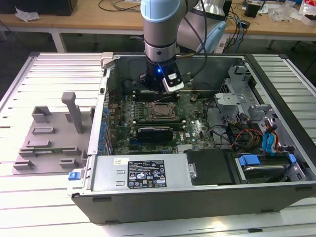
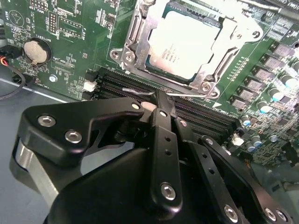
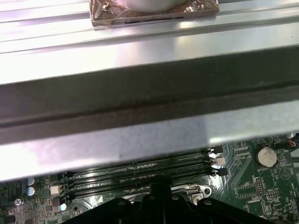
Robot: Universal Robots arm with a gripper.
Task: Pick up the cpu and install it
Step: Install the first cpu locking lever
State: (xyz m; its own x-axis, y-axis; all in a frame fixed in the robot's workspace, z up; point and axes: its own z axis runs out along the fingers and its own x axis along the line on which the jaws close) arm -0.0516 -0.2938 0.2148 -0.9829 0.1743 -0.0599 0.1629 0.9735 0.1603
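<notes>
Arm: 1 arm reached down into the open PC case (image 1: 207, 192), over the motherboard (image 1: 197, 129).
Gripper (image 2: 164, 100): hung just above the RAM slots (image 2: 196, 109), beside the socket frame (image 2: 135, 35).
Jaws: closed tight, tips meeting in the second wrist view; nothing held between them.
Cpu (image 2: 183, 44): lay flat in the socket, silver top up, metal frame around its edges. In the exterior view it sat mid-board (image 1: 161, 110), just below the wrist.
Contact: jaws apart from the cpu; tips near the socket's lower edge.
Coin cell (image 2: 36, 50): on the board, well apart from the socket.
Tray (image 1: 52, 133): grey plastic blocks on the counter (image 1: 44, 79), at the exterior view's left of the case.
First wrist view: case wall (image 3: 140, 102) crossed the middle; RAM slots and a coin cell (image 3: 266, 156) lay under it.
</notes>
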